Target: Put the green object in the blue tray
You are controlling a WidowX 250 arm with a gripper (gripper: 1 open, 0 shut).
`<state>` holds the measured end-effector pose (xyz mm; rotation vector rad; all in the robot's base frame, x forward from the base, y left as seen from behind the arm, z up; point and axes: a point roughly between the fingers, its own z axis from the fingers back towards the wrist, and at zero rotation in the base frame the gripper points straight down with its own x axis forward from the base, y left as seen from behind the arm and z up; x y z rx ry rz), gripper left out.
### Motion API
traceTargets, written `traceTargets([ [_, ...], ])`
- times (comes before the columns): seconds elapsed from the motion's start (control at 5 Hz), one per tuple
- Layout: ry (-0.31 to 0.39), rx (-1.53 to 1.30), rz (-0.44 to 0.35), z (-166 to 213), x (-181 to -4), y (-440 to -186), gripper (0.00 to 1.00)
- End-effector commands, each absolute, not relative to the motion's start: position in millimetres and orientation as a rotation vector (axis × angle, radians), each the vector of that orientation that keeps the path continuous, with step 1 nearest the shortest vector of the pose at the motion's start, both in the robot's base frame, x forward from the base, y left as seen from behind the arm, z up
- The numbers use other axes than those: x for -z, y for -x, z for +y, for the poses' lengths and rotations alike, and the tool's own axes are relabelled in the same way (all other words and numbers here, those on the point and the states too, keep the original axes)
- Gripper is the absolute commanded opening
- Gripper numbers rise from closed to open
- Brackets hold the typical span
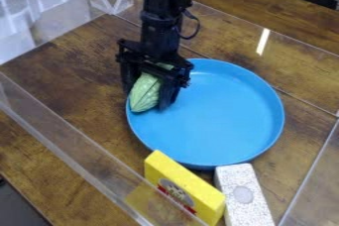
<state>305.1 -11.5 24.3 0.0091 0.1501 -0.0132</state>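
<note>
The green object (145,94), a light-green bumpy oval, sits between the black fingers of my gripper (149,89), which points straight down. The jaws stand wide and hold it from both sides, low over the left rim. The blue tray (225,111) is a large round dish in the middle of the wooden table. The object's lower end hangs at the tray's left edge; whether it touches the tray floor I cannot tell.
A yellow rectangular block (183,185) lies in front of the tray, with a white speckled block (245,195) to its right. A clear plastic wall (66,141) runs along the front left. Dark wooden tabletop (79,61) surrounds the tray.
</note>
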Motion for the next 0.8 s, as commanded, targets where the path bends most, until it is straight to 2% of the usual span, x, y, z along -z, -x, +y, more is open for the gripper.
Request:
traceTargets([
  [0.0,-0.012,0.044,0.111,-26,-52.7,-308,0.00],
  [0.6,-0.025,0.069,0.089,-32,-73.1,-307,0.00],
])
